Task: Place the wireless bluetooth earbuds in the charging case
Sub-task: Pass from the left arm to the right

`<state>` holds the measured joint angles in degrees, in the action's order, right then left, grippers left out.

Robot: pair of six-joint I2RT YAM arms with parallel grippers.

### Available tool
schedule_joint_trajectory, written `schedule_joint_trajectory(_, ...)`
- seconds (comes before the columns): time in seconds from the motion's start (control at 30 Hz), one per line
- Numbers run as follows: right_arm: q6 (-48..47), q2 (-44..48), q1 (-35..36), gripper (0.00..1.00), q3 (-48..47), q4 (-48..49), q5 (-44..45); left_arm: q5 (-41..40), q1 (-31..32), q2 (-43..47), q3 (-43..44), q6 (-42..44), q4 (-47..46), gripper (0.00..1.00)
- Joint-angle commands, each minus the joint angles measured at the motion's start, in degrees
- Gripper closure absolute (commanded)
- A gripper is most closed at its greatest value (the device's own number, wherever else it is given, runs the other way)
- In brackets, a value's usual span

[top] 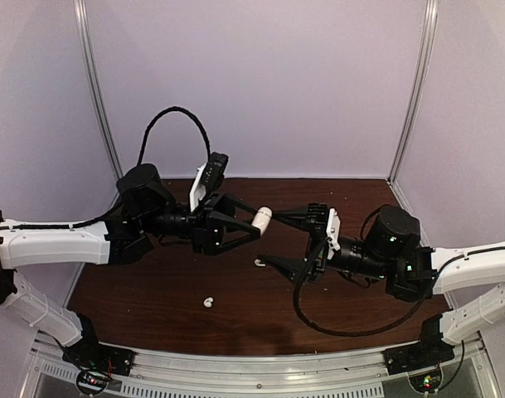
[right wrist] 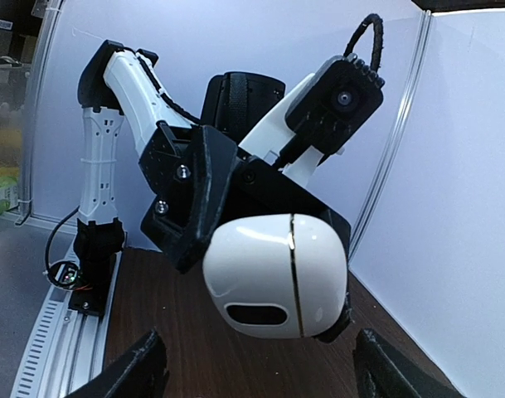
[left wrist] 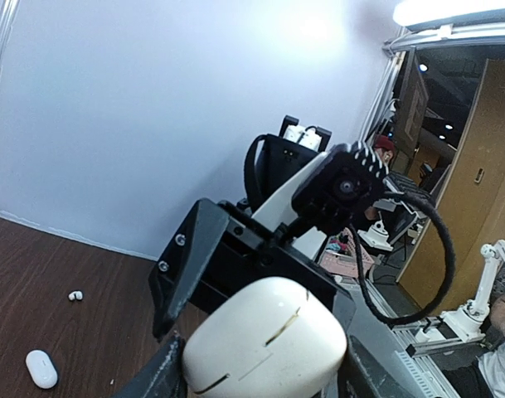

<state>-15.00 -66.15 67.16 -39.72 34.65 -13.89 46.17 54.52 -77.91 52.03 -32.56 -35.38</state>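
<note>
left gripper holds the charging case up between the two arms

from above, the left gripper [top: 254, 224] is clamped on the white charging case [top: 263, 218] and holds it in the air over the middle of the dark brown tabletop [top: 152, 290]. a thin seam runs across the case's glossy shell. the right gripper [top: 284, 240] faces it from 3 o'clock, its fingers spread wide apart with nothing between them; the case sits just ahead of them. one earbud [top: 259, 263] lies on the tabletop at 6 o'clock of the case, just beside the tip of the right gripper's nearer finger. a second earbud [top: 208, 302] lies at 7 o'clock, closer to the near edge and apart from both grippers. the left wrist view shows a small earbud [left wrist: 75, 295] near a larger-looking, pebble-shaped one [left wrist: 41, 368], both flat on the tabletop.
</note>
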Motion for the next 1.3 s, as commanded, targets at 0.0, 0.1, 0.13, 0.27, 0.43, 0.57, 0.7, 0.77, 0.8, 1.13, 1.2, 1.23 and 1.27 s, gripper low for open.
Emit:
schedule_joint_trajectory(0.0,-3.32,-1.1,1.24,0.23,-2.58,2.28,3.44,2.43,0.5,-0.79,-0.45,-2.74,-8.13,0.59)
schedule_joint_trajectory(0.1,-4.34,-1.67,2.02,0.23,-2.88,2.89,5.15,2.79,0.71,-1.14,-0.52,-3.51,-9.27,0.6)
schedule_joint_trajectory(0.13,-4.64,-1.77,2.33,0.23,-3.0,3.13,6.02,2.76,0.73,-1.21,-0.65,-3.79,-9.69,0.6)
schedule_joint_trajectory(0.27,-5.49,-1.79,3.0,0.26,-3.2,4.71,7.34,2.91,0.76,-1.49,-1.13,-4.87,-11.42,0.6)
schedule_joint_trajectory(0.43,-6.44,-2.17,3.45,0.29,-4.0,4.98,7.52,2.79,0.79,-1.73,-1.2,-5.39,-12.05,0.6)
schedule_joint_trajectory(0.57,-6.88,-2.72,3.81,0.32,-4.6,4.81,7.49,2.63,0.82,-1.97,-1.18,-5.73,-12.54,0.6)
schedule_joint_trajectory(0.7,-7.18,-2.92,4.03,0.39,-4.66,4.9,7.78,2.57,0.8,-2.27,-1.15,-5.98,-12.82,0.6)
schedule_joint_trajectory(0.77,-7.47,-3.08,4.11,0.47,-4.81,4.61,7.82,2.6,0.85,-2.37,-1.18,-6.26,-13.23,0.6)
schedule_joint_trajectory(0.8,-7.56,-3.1,4.12,0.5,-4.83,4.49,7.84,2.61,0.85,-2.48,-1.15,-6.29,-13.27,0.6)
schedule_joint_trajectory(1.13,-8.58,-2.05,4.22,0.62,-4.75,1.12,11.02,-1.03,0.74,-0.67,-0.84,-3.71,-5.32,0.28)
schedule_joint_trajectory(1.2,-8.76,-1.44,4.21,0.62,-4.68,-1.05,12.8,-3.08,0.36,1.11,-0.74,-1.38,0.18,0.21)
schedule_joint_trajectory(1.23,-8.73,-1.08,4.21,0.62,-4.58,-2.26,13.49,-4.77,0.1,2.12,-0.78,-0.32,3.26,0.19)
schedule_joint_trajectory(1.27,-8.68,-0.9,4.21,0.62,-4.69,-3.7,15.02,-6.74,-0.32,3.35,-0.43,1.23,7.1,0.19)
